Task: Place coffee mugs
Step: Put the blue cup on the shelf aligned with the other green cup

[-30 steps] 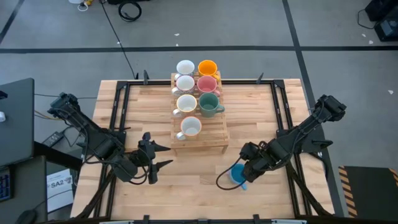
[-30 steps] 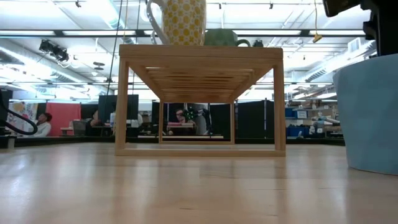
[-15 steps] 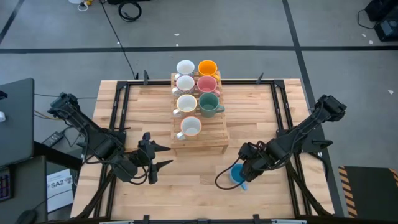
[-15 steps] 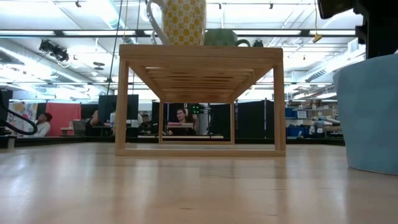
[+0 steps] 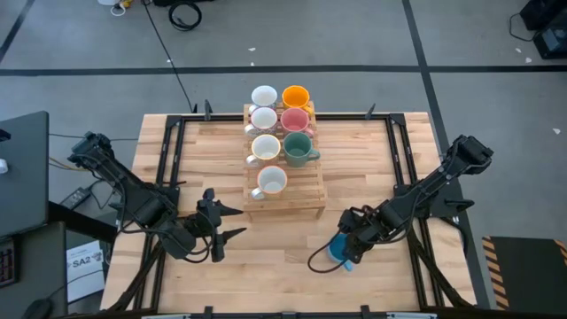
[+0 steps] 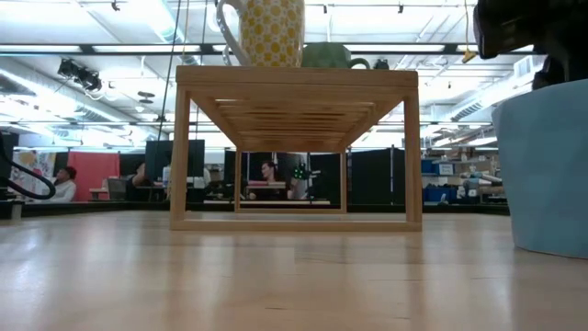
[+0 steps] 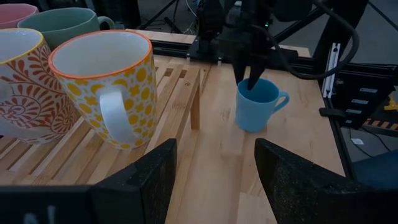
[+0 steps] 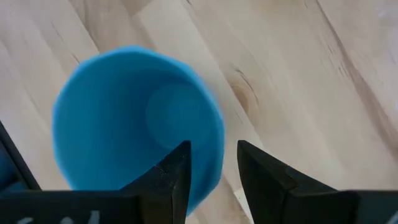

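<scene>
we find the blue mug [image 5: 337,249] upright on the counter [image 5: 266,244], just off the wooden rack [image 5: 306,197], where seven mugs stand. the right claw [image 8: 211,165] straddles its rim, one finger inside, not yet clamped. we judge it rigid, glazed, slippery, breakable; the wall is the hold. the left claw [image 7: 214,180] waits open, left of the rack.

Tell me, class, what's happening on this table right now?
The right pincer is down over the blue mug, one finger inside its rim and one outside, while the mug stands on the table beside the wooden rack. Seven other mugs, among them the yellow-dotted mug, already sit on the rack. The left pincer waits open at the table's left front.
</scene>
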`<state>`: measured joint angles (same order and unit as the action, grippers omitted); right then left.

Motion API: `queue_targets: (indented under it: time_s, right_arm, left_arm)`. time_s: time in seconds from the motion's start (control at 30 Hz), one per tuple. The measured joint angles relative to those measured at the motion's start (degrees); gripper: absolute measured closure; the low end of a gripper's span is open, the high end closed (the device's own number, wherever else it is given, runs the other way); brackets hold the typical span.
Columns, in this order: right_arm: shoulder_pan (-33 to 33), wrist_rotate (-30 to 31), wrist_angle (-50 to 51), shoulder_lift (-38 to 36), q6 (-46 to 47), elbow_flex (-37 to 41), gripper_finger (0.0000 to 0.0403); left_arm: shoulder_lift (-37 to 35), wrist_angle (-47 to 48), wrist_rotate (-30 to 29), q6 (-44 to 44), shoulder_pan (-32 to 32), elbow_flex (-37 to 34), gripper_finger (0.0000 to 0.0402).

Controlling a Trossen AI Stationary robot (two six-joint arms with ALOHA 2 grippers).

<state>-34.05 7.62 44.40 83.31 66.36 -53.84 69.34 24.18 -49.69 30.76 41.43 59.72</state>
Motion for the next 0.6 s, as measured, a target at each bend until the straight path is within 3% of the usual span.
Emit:
queue_targets:
  time_s: [0.2,0.5,0.6]
  right_arm:
    - [0.73,-0.69,0.2,0.0,-2.9,0.0,0.0281]
    - [2.61,-1.89,0.4,0.0,-11.74,0.0,0.0375]
    - [3.42,-1.97,0.18,0.0,-16.54,-0.04,0.038]
  left_arm:
    - [0.0,-0.01,0.0,0.0,0.01,-0.02,0.0178]
    - [0.0,-0.02,-0.02,0.0,0.02,0.0,0.0178]
    - [0.0,-0.01,-0.01,0.0,0.0,0.0,0.0178]
